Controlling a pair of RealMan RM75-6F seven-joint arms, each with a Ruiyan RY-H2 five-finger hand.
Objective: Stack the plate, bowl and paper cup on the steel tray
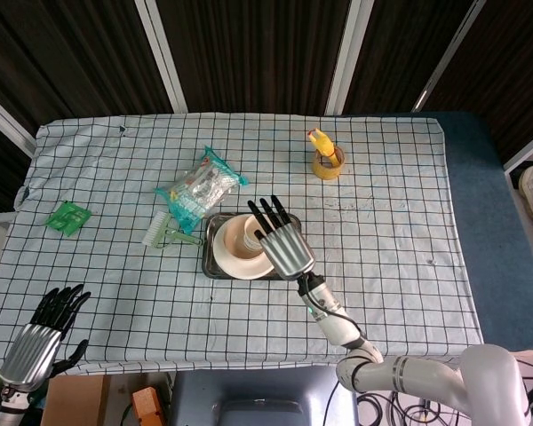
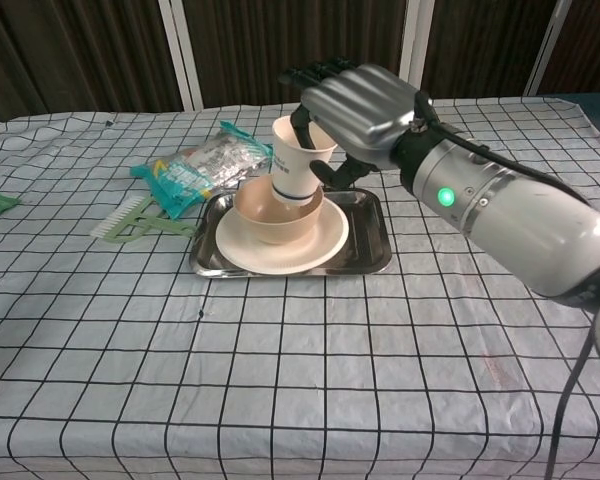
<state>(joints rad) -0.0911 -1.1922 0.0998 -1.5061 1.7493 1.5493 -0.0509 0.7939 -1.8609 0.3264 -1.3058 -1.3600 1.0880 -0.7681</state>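
Observation:
On the steel tray [image 2: 365, 262] [image 1: 210, 264] lies a cream plate [image 2: 315, 247] [image 1: 235, 262] with a cream bowl [image 2: 265, 218] [image 1: 234, 237] on it. My right hand [image 2: 355, 105] [image 1: 282, 241] grips a white paper cup [image 2: 295, 160], tilted, its base just inside the bowl's rim. In the head view the hand hides part of the cup. My left hand [image 1: 40, 333] hangs off the table's near left corner, fingers apart, holding nothing.
A teal snack bag [image 2: 205, 160] [image 1: 200, 188] and a green-and-white brush [image 2: 135, 220] [image 1: 164, 233] lie left of the tray. A yellow tape roll with a rubber chicken [image 2: 408, 125] [image 1: 327, 157] stands behind it. A green packet [image 1: 68, 217] lies far left.

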